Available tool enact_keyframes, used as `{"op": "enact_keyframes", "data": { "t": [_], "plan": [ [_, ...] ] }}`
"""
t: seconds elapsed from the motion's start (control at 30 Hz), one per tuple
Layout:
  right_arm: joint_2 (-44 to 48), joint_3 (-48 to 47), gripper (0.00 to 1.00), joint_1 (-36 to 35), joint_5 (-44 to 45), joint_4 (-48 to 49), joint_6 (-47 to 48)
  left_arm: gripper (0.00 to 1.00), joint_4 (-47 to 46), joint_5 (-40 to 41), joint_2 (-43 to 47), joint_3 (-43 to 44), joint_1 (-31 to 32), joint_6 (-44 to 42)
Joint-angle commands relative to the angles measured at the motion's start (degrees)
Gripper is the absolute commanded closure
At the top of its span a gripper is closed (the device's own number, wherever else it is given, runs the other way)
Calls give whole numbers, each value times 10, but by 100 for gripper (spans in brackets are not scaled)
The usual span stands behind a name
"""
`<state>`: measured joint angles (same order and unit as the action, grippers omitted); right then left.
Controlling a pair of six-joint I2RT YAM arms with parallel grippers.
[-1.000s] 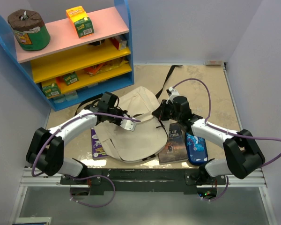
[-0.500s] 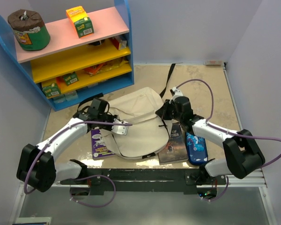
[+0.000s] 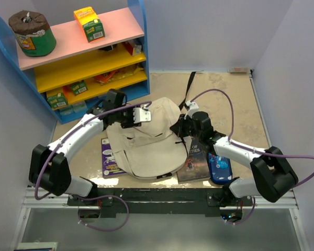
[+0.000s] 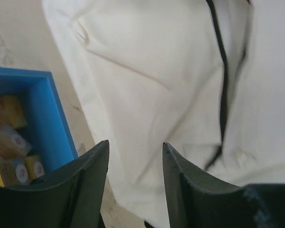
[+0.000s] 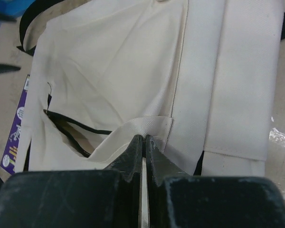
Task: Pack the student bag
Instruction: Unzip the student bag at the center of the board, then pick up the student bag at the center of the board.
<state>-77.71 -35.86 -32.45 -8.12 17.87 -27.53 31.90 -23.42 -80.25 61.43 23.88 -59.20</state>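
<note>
The student bag (image 3: 146, 146), cream fabric with black trim, lies crumpled mid-table, and its black-edged opening (image 5: 66, 128) gapes at the left of the right wrist view. My right gripper (image 3: 178, 128) is at the bag's right edge. In its own view the gripper (image 5: 143, 137) is shut on a raised fold of the cream fabric. My left gripper (image 3: 142, 114) hovers over the bag's far left part. Its jaws (image 4: 135, 145) are open with nothing between them, and the cream bag (image 4: 171, 80) lies underneath.
A purple book (image 3: 108, 159) pokes out from under the bag's left side. A dark book (image 3: 196, 159) and a glossy blue pencil case (image 3: 220, 168) lie to the right. The blue shelf unit (image 3: 83, 63) stands at the far left, close to the left gripper (image 4: 42, 118).
My left gripper has opened, let go of the bag and moved toward the far side. The bag has settled and shifted slightly. The right gripper keeps its hold on the fabric.
</note>
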Motion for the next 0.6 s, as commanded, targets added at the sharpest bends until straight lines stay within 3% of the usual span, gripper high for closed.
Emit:
{"op": "enact_keyframes", "data": {
  "t": [0.0, 0.13, 0.3, 0.43, 0.57],
  "plan": [
    [-3, -1, 100, -39, 0, 16, 38, 47, -116, -17, -61, 5, 55, 132],
    [-3, 19, 100, -43, 11, 18, 38, 48, -206, 21, -104, -33, 94, 159],
    [4, 32, 100, -43, 21, 13, 43, 47, -217, 11, -126, -55, 100, 172],
    [-7, 32, 100, -44, 20, 24, 42, 41, -209, -24, -103, -83, 101, 156],
    [-24, 24, 100, -43, 12, 38, 41, 35, -171, -129, -68, -108, 102, 122]
  ]
}}
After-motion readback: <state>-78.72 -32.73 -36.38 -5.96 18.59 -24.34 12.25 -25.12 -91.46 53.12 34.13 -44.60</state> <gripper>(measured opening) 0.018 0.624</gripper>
